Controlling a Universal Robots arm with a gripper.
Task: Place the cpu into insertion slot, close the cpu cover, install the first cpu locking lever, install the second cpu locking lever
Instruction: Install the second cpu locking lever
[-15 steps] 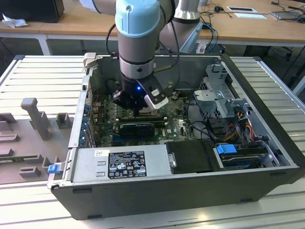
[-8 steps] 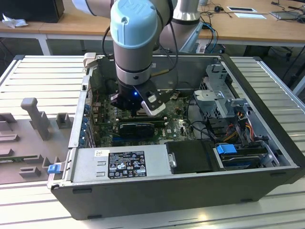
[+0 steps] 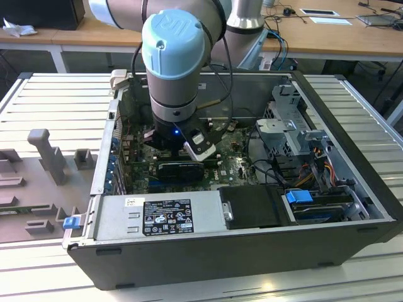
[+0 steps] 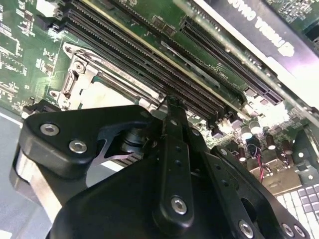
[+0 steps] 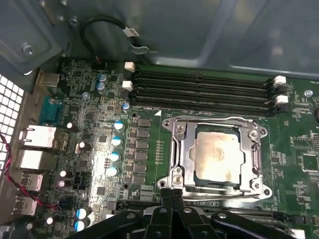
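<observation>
In the first wrist view the cpu [image 5: 215,155], pale silver-beige, lies flat in the insertion slot [image 5: 261,188] at the centre of the green motherboard. The shiny cpu cover [image 5: 182,149] lies down flat around it as a frame. My gripper [image 5: 172,193] is shut with nothing seen between its black fingers, and its tip sits at the socket's near corner by a screw. In the second wrist view the gripper [image 4: 172,107] points at the same corner of the cover [image 4: 79,79], with a patch of the cpu [image 4: 107,94] showing. In the exterior view the arm reaches down into the open computer case, the gripper [image 3: 179,148] low over the board.
Long black memory slots [image 5: 199,87] run beside the socket. A black graphics card [image 3: 179,170] lies close to the gripper. The power supply [image 3: 157,217], a drive cage [image 3: 296,132] and loose cables [image 3: 264,170] crowd the case. A grey fixture [image 3: 44,157] stands outside it.
</observation>
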